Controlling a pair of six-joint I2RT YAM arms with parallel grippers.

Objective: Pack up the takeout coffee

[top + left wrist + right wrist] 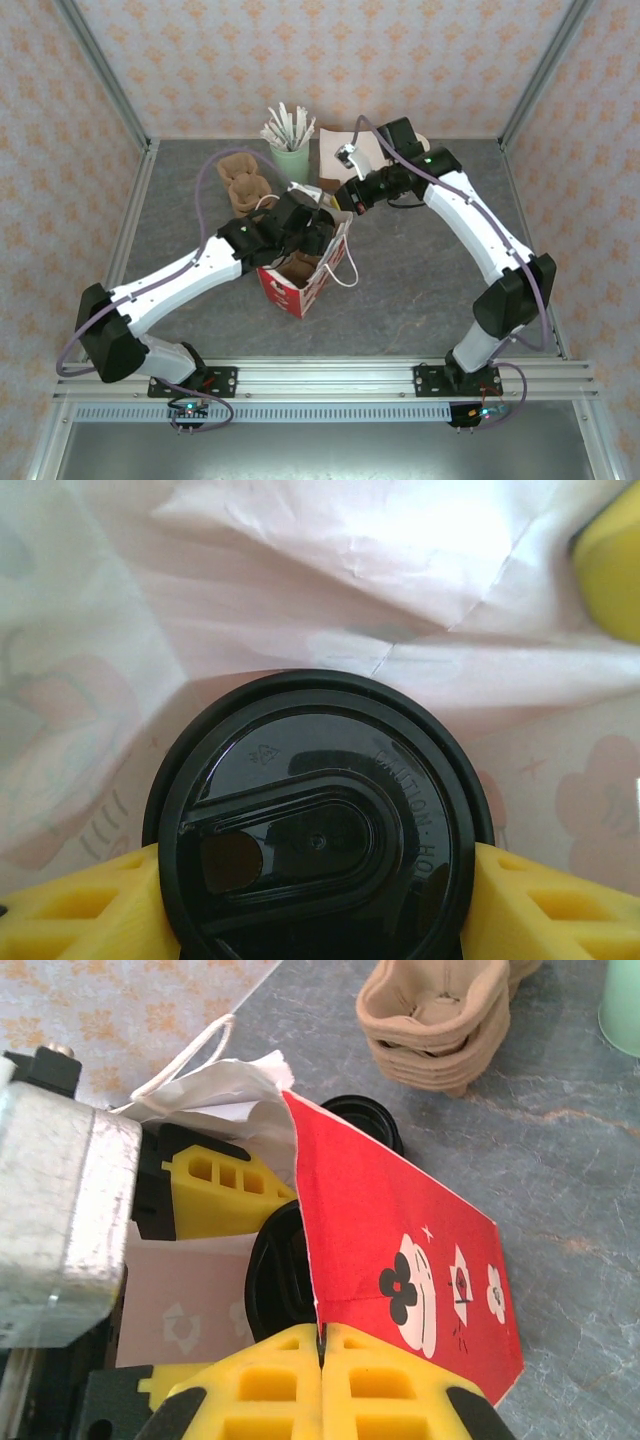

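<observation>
The left claw (320,915) grips the coffee (318,830) inside the bag (400,1250); the right claw (322,1360) pinches the bag's rim shut — best lowered straight and level until it stands.

top: high, looking down | both wrists: very near, sharing the bag (400,1250)

Left wrist: takeout coffee (318,830) lid cut off by the bottom edge; cup sides hidden under it. Beside it, left gripper fingers (70,915) cropped at both lower corners. Overhead: left arm (190,275) covers bag (290,292) mouth, contents partly hidden. Right wrist: red bag wall screens most of the black lid; mint cup (622,1005) cropped at corner.
</observation>
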